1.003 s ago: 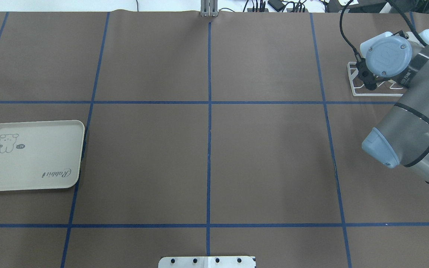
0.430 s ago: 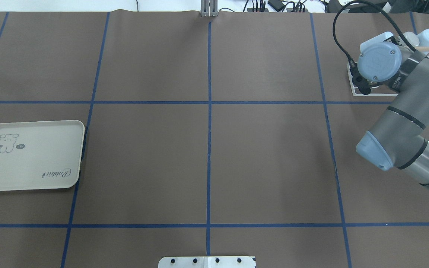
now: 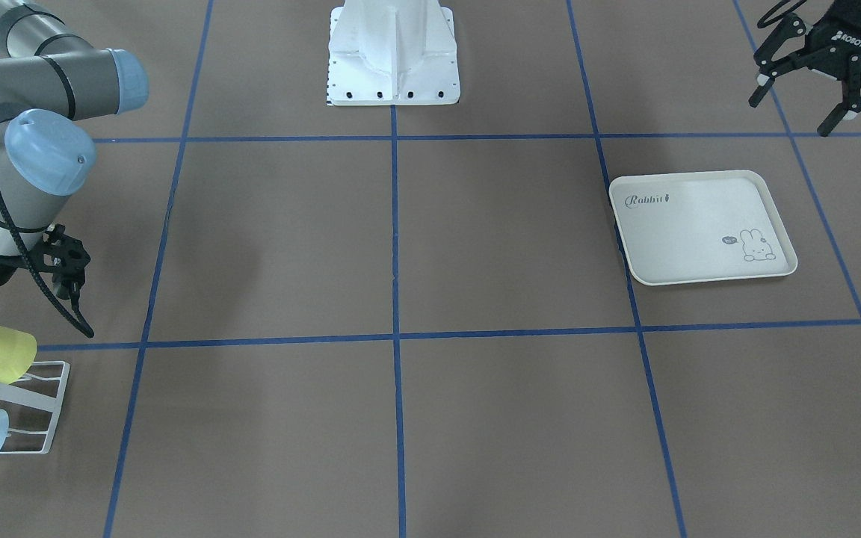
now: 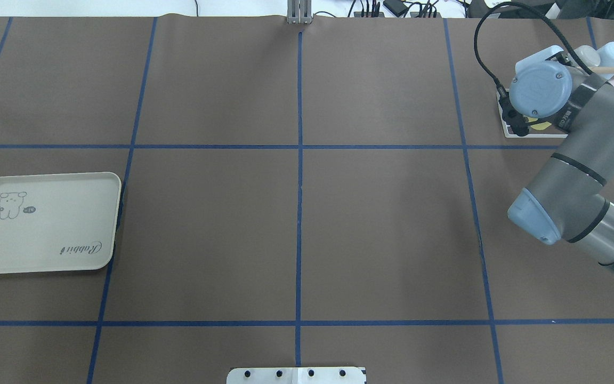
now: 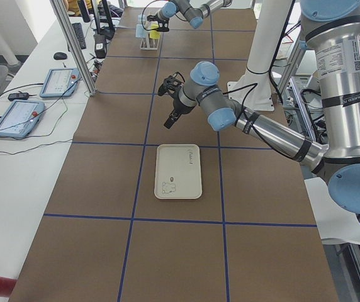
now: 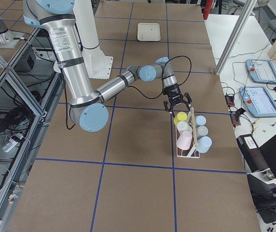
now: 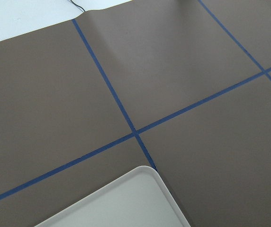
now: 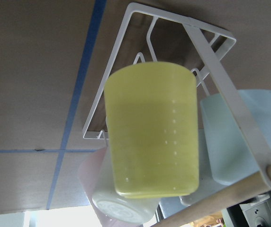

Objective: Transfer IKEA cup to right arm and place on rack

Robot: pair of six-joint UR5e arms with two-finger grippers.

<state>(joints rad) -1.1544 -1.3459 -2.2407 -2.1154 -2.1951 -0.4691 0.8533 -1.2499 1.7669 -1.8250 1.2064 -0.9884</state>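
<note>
Yellow IKEA cup (image 8: 149,137) hung on the rack (image 8: 233,101); release judged in hand.
Cup lies just beneath the right claw (image 6: 177,107), which is spread wide; a clean lift-away is called for. The left claw (image 3: 797,104) is held wide, empty.

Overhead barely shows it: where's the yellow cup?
In the exterior right view the yellow cup sits on the white rack on the robot's right, at its end nearest the table centre, beside a white cup.

Brown table mat (image 4: 205,224), blue tape grid (image 4: 299,213); white side bench (image 5: 4,189) with tablets (image 5: 16,117).
</note>
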